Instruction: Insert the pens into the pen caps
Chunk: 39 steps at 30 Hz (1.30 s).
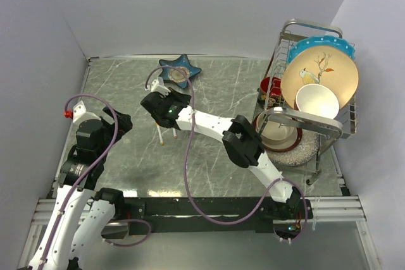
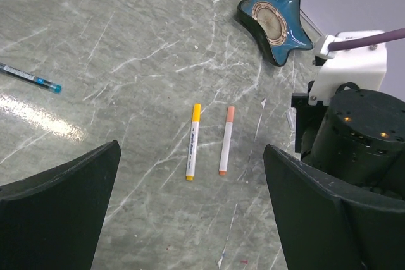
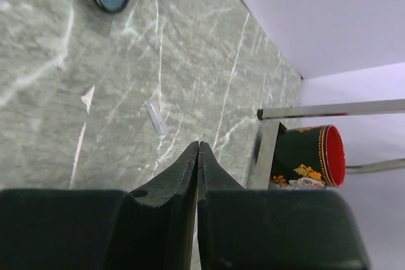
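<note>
The left arm rises from its base at the near left corner and bends inward, wrist aimed at the middle of the grey marbled table top (image 2: 95,30). Its left claw (image 2: 191,148) hangs above the surface with both fingers spread wide, holding nothing.

The right arm stretches from the near right corner diagonally across the table. Its right claw (image 3: 198,150) sits low near the blue star-shaped dish (image 2: 275,22); its fingers are pressed together tip to tip, with nothing visible between them.

The two thin white stick pens lie flat on the table, side by side and almost parallel, not touching each other, just left of the right arm's wrist. The left wrist view frames them between the left claw's fingers, which are clear of them. The yellow-ended pen (image 2: 193,143) has a yellow cap (image 2: 197,112) at its far end and a small yellow tip at its near end; the orange-ended pen (image 2: 226,143) has an orange cap (image 2: 230,114) in the same place; each cap sits in line with its barrel.

A blue-tipped dark pen (image 2: 30,77) lies well apart to the left; a short clear tube (image 3: 155,117) lies ahead of the right claw.
</note>
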Tool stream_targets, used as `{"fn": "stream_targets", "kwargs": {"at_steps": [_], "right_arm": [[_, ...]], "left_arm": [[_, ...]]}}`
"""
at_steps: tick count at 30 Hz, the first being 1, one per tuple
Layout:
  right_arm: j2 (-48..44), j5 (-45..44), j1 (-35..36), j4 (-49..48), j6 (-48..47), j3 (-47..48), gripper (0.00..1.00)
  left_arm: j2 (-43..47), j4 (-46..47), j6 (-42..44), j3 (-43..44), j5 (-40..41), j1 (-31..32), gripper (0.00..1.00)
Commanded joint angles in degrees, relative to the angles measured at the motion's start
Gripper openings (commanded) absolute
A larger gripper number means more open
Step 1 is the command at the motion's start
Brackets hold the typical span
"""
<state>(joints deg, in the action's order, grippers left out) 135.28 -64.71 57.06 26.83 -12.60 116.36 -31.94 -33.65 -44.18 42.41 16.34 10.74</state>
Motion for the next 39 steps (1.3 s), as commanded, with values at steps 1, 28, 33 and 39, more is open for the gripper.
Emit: {"fn": "stream_targets", "kwargs": {"at_steps": [1,28,33,39], "right_arm": [[1.56,-3.23,-1.07,-5.72,-4.52,2.21,0.09],[10.09,2.30,-9.07,-3.02,-6.65,3.35,0.00],[11.14,2.83,-9.77,-0.64,-4.55,3.70,0.00],[11.14,5.90,-11.00,2.52,-1.99,3.27,0.00]], "left_arm": [[0.83,2.18,0.85,0.04,-0.08,0.07,0.99],[0.57,2.97,1.38,-0.23,-1.75,0.07,0.99],[0.48,2.89,1.47,-0.23,-1.75,0.07,0.99],[0.57,2.89,1.38,-0.23,-1.49,0.07,0.99]]}}
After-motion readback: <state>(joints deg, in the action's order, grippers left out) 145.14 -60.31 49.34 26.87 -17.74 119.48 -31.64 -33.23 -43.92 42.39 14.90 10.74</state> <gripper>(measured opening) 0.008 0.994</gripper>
